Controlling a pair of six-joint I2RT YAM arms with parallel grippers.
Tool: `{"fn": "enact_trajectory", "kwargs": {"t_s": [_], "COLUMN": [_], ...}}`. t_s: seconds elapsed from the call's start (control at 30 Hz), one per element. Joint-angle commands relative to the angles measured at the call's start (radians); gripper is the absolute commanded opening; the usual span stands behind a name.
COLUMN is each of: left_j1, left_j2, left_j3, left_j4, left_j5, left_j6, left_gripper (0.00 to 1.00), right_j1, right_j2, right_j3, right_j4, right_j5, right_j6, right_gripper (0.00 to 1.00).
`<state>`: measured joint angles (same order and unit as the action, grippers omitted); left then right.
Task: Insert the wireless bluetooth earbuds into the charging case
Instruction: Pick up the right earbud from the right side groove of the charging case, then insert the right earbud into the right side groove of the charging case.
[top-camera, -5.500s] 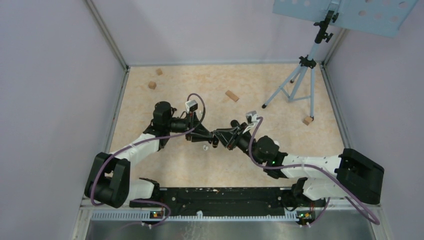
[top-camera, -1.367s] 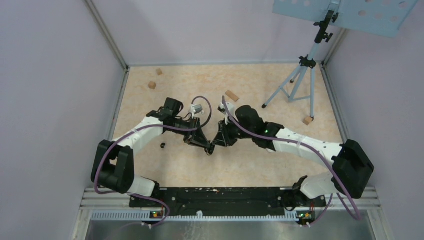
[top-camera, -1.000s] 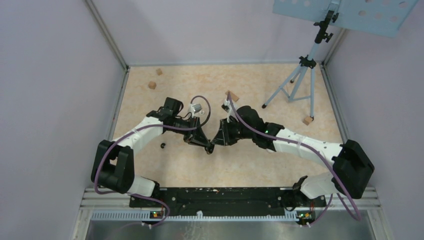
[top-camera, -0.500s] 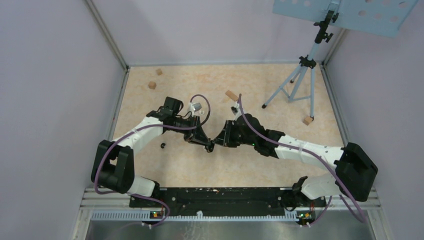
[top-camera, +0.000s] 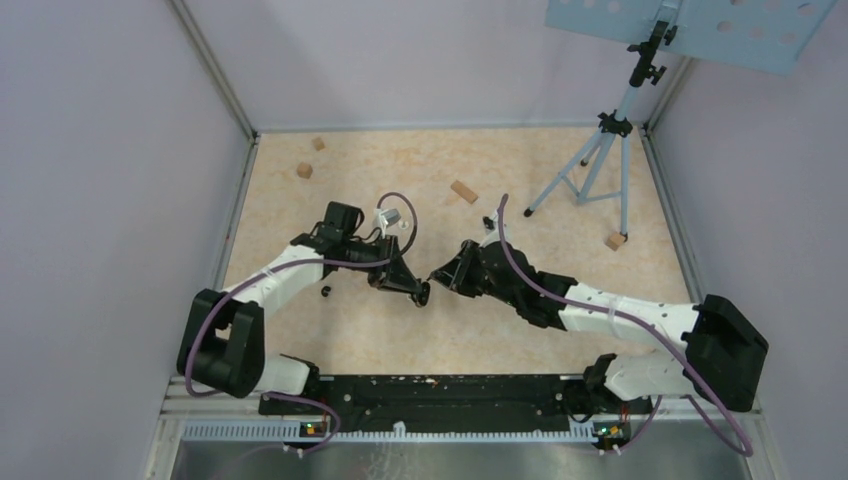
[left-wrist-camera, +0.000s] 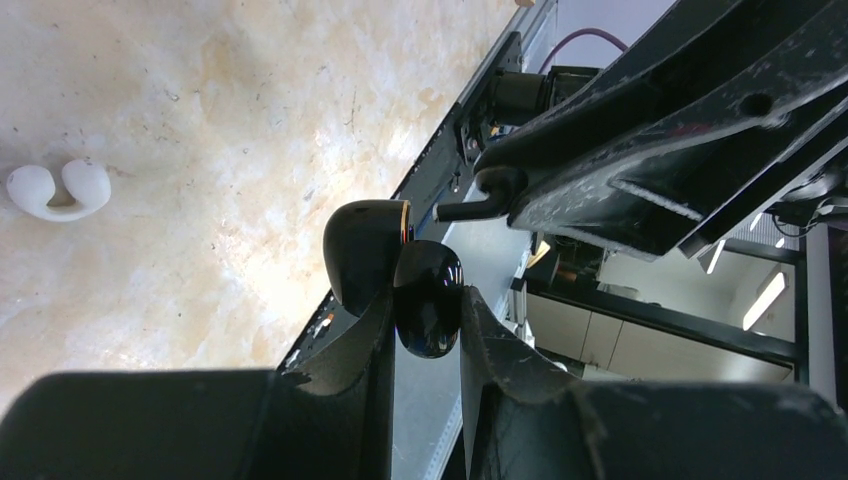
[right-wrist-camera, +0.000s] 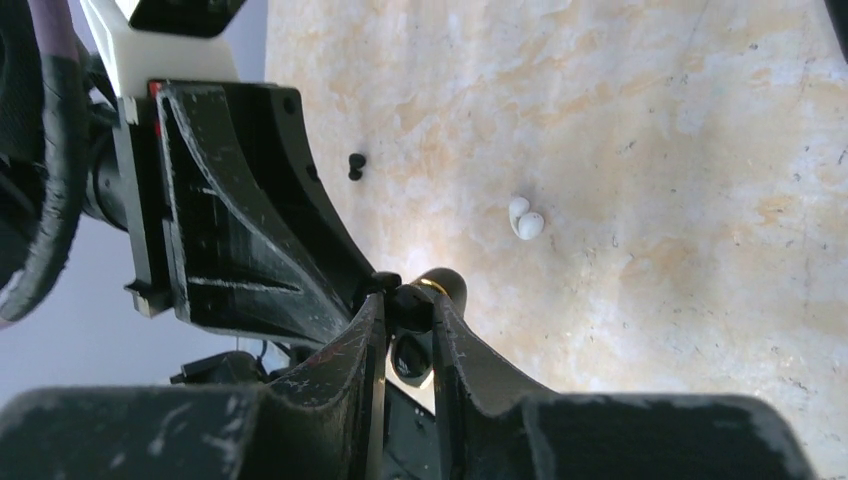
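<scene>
Mid-table, the left gripper (left-wrist-camera: 425, 308) pinches the black case (left-wrist-camera: 365, 250), and the right gripper (right-wrist-camera: 408, 305) pinches a black bud (left-wrist-camera: 482, 192) just beside it. Insertion looks at hand; next the stem must line up with its socket. A white bud (right-wrist-camera: 525, 218) and a loose black bud (top-camera: 325, 291) lie near, while the blocks (top-camera: 463, 191) and tripod (top-camera: 600, 150) farther back hinder nothing.

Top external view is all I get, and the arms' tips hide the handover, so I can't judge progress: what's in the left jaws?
Observer: The left jaws clamp a glossy black oval charging case, its lid open.
Operator: And the right jaws?
Observer: They pinch a small black hooked earbud just beside the open case, not yet in it.
Operator: Anything underneath?
Observer: A white curved earbud lies loose on the beige tabletop nearby, apart from both.
</scene>
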<state>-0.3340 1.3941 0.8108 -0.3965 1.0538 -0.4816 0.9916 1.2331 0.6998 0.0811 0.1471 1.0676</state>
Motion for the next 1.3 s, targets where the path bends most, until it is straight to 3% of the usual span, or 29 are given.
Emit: {"fn": "enact_trajectory", "kwargs": {"t_s": [0.0,0.3,1.03,1.27], "left_j1": [0.000,-0.001,-0.001,0.000], "left_j2": [-0.059,-0.175,-0.176,-0.168], "left_j3": [-0.061,-0.189,-0.219,-0.220], "left_j4": [0.180,0.466,0.542,0.542], "left_j5": [0.005,-0.055,-0.083,-0.094], "left_j6": [-0.099,-0.313,-0.384,-0.381], "left_gripper": [0.00,0.00,0.00,0.00], "right_j1": [0.016,0.028,0.062,0.090], "right_j2": [0.013,0.016,0.055,0.066], "right_j3": [0.017,0.015,0.021,0.056], "right_j4": [0.073,0.068,0.060,0.012], "right_j5": [0.076,0.115,0.162,0.174], "right_j6": [0.028,0.026,0.033,0.050], "right_gripper": [0.06,0.05,0.05,0.24]}}
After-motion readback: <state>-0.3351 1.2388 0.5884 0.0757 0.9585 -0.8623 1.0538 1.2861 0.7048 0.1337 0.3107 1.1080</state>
